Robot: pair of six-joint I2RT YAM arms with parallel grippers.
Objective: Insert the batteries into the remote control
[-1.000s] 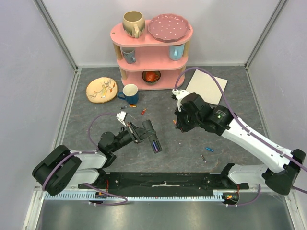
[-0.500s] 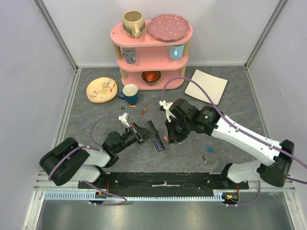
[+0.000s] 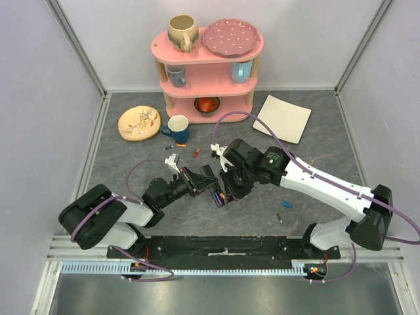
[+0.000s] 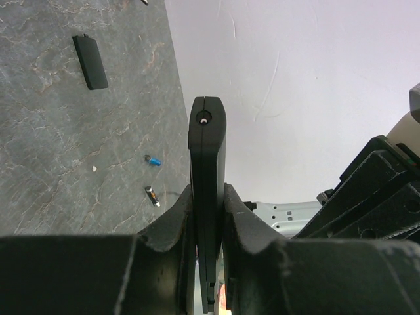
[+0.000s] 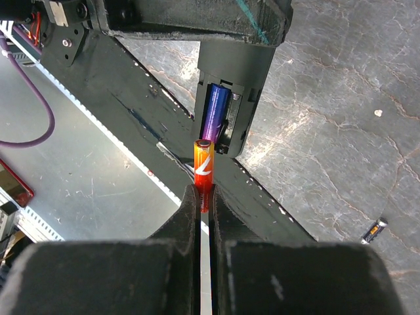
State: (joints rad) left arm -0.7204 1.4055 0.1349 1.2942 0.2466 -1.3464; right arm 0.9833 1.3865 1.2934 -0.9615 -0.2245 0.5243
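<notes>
Blue battery sits in the remote control clamped by left hand; right hand pinches orange battery.

The top external camera looks steeply down from high at the near side onto the whole table. The left wrist camera, close behind the left gripper, faces the remote control edge-on. The right wrist camera, behind the right gripper, looks down on the orange battery. All three views share the remote control.

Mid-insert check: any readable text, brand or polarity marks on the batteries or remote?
Orange battery: a white logo-like mark, no readable word.
Blue battery in the remote: no print visible.
Loose battery: too small to read.
Nothing else legible.
</notes>
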